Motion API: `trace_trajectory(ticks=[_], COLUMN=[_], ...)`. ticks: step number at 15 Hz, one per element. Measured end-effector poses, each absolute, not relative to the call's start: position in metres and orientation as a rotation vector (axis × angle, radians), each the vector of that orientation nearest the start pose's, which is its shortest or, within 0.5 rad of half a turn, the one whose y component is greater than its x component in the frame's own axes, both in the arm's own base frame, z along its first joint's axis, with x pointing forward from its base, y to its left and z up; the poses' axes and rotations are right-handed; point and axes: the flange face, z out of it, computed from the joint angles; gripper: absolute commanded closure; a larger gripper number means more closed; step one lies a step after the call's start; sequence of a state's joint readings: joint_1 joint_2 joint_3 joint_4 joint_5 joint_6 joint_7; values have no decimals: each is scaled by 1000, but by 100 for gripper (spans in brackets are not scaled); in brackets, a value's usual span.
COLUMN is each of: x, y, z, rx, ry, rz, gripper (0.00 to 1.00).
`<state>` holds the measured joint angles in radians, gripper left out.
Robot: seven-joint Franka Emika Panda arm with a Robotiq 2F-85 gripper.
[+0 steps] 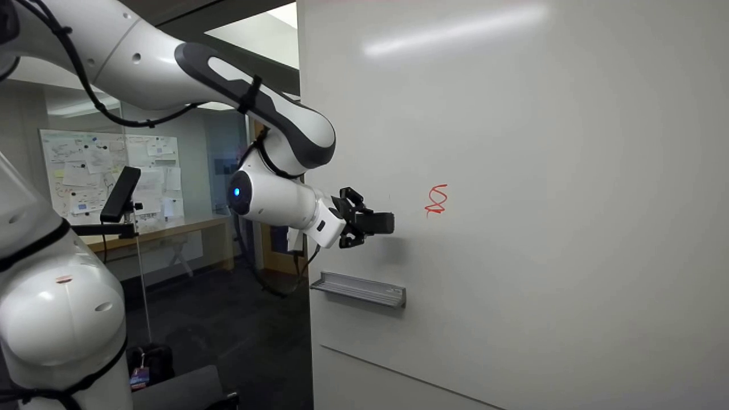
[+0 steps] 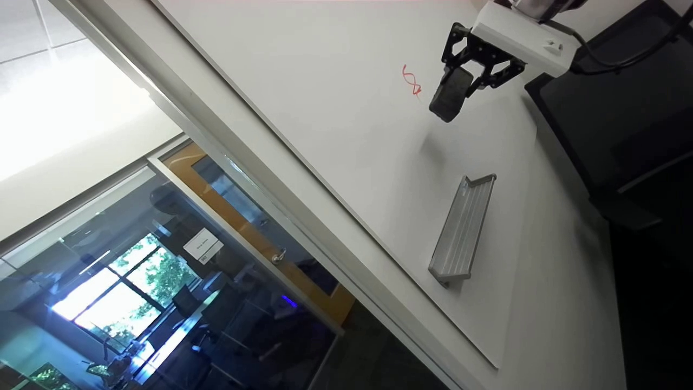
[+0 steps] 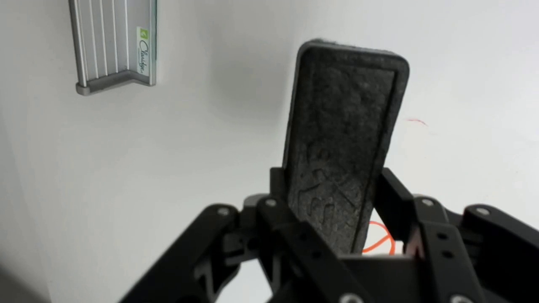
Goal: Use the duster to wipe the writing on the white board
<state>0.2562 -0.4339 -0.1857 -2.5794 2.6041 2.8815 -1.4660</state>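
Note:
The duster is a dark oblong block in an exterior view [image 1: 379, 223], and it shows in an exterior view [image 2: 451, 96] and the wrist view [image 3: 345, 126]. My gripper [image 1: 360, 222] is shut on it, one finger on each long side [image 3: 332, 181]. The duster's shadow falls below it on the white board [image 1: 541, 256], and a gap seems to lie between them. The writing, a red squiggle [image 1: 437, 200], is beside the duster and fully visible in both exterior views [image 2: 412, 81]. In the wrist view the fingers and duster hide most of the writing [image 3: 391, 242].
A grey ledge [image 1: 359, 290] is fixed to the board below the gripper, and it also shows in the wrist view [image 3: 113, 42]. A faint short red mark [image 3: 417, 121] is on the board. A tablet on a stand [image 1: 121, 193] is behind the arm.

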Motion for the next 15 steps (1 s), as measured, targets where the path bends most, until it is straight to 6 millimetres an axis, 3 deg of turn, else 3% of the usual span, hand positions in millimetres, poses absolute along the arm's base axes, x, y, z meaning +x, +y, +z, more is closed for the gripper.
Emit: trace_trajectory(ticks=[4,8,13,14,15], x=[404,434,468,474,479], y=[-19,-46,-74,-80,-84], z=[416,439,448,449,448], rx=[-1746,-1649,-1533,-1514,-1512], ry=[1034,1003,992,1000,1006], rz=[-1084,-1079,-1082,-1082,-1075], gripper=[70,70,70,45,45])
